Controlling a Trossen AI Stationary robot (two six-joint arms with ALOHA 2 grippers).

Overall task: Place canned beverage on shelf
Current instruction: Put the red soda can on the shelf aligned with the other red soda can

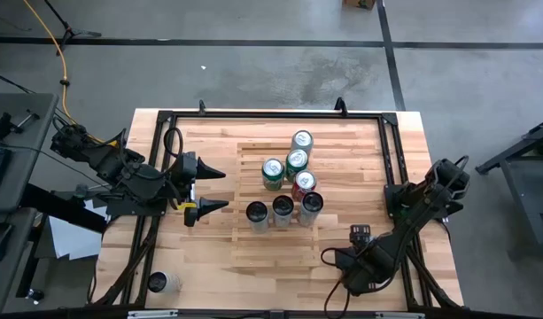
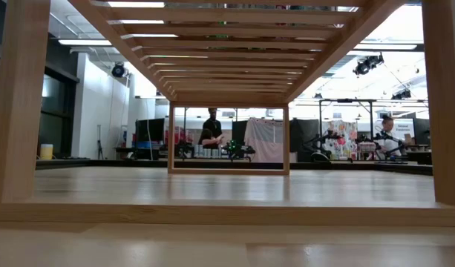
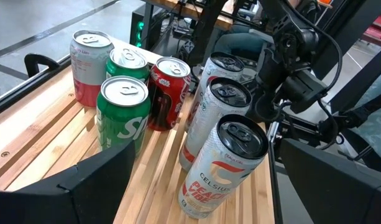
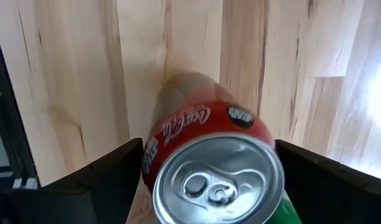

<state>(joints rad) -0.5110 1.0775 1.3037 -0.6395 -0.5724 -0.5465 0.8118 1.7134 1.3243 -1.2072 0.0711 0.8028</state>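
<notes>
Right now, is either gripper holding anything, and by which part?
The right gripper is open around the red cola can just below the rim, one finger each side, and holds nothing. The left gripper is open and holds nothing.

On the pale slatted shelf (image 1: 253, 155), two green Sprite cans (image 3: 122, 115) stand beside a red Coca-Cola can (image 3: 168, 93). At twelve o'clock stands a pink-and-white can (image 3: 87, 67). Three white Celsius cans (image 3: 222, 167) with black lids and orange lettering line six o'clock. Another red Coca-Cola can (image 4: 206, 165) has white script and a silver top.
</notes>
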